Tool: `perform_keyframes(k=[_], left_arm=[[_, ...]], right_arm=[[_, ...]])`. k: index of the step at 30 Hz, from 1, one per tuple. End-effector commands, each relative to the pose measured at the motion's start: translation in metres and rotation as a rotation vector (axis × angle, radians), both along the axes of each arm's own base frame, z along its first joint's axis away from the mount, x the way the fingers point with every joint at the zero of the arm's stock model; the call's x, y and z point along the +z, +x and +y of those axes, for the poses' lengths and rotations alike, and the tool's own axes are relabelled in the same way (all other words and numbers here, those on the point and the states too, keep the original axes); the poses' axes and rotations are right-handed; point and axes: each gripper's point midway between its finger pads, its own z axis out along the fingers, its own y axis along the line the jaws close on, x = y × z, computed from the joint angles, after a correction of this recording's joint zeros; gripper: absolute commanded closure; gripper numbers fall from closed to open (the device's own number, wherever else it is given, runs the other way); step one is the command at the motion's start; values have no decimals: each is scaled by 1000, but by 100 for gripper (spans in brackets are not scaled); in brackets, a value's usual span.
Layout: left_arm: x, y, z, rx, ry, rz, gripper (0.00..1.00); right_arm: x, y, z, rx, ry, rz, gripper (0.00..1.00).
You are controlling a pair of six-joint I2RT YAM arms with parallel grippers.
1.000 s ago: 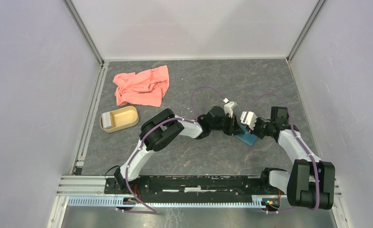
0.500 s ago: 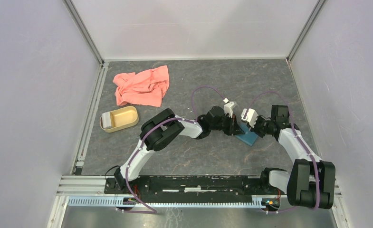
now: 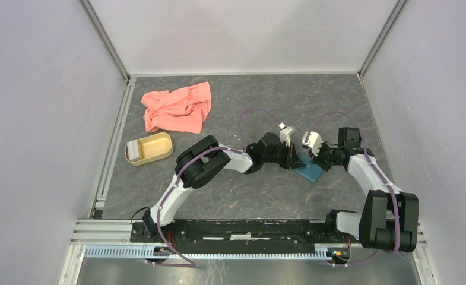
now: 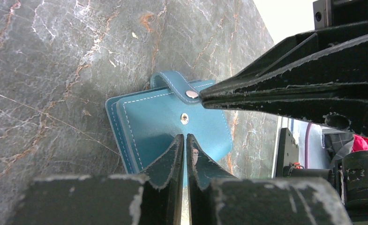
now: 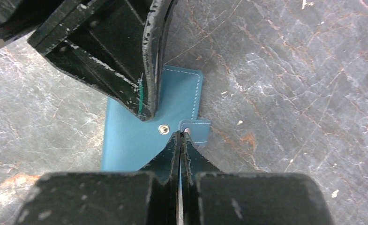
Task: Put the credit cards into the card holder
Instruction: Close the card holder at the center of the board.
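The right hand [image 5: 180, 134] is shut tight, tips on the card holder [image 5: 125, 146]. The left hand [image 4: 185, 137], nearly shut, touches it too.

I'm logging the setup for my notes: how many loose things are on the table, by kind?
Teal card holder: 1
Pink cloth: 1
Tan dish: 1
Pale item in the dish, kind unclear: 1
Total: 4

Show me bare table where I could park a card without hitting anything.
Open: the back right, between the pink cloth and the right wall; also the strip between the card holder and the front rail. Crowded: at the card holder, where the left gripper and right gripper meet. The tan dish hems the left edge.
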Motion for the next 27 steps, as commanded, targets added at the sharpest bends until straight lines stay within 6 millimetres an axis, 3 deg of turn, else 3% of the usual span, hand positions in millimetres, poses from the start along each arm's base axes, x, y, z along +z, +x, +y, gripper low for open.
perform_keyframes(k=[1, 21, 27], left_arm=[[-10, 3, 1, 15, 10, 31, 88], [-21, 6, 1, 30, 39, 55, 89], [-23, 6, 1, 31, 43, 57, 89]], right_arm=[[5, -3, 6, 5, 38, 30, 100], [-14, -19, 15, 31, 48, 115, 100], [-11, -17, 11, 24, 23, 105, 100]])
